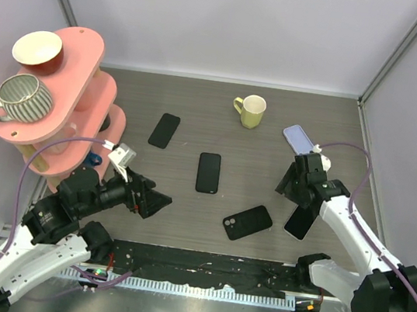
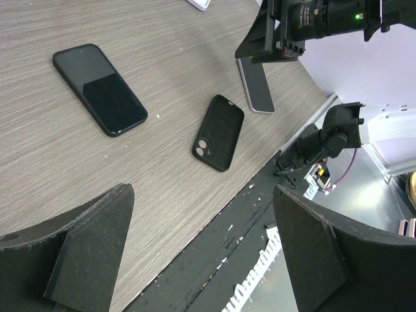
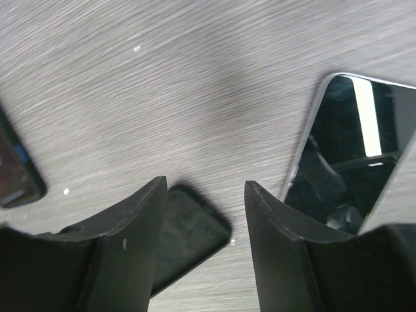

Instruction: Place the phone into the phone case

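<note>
Hovering at left, left gripper [image 1: 156, 201] has jaws wide, empty. Black case [image 1: 247, 222] lies flat mid-table, silver-edged phone [image 1: 301, 221] just right of it. Right gripper [image 3: 205, 244] above them: jaws apart, holding nothing. Phone prob. stiff, slick, fragile glass; pinch long edges.

Bare tabletop [image 1: 200, 108] lies between the left end effector [image 1: 156, 200] and the black case [image 1: 247, 222], with nothing standing in that lane. The pink rack [image 1: 82, 106] crowds the left edge. A black phone [image 1: 208, 172] lies flat at the middle. The right end effector [image 3: 205, 195] hangs low, a silver-edged phone [image 3: 351, 156] lying just beside one finger. The yellow mug [image 1: 250, 111] stands well apart at the back.
</note>
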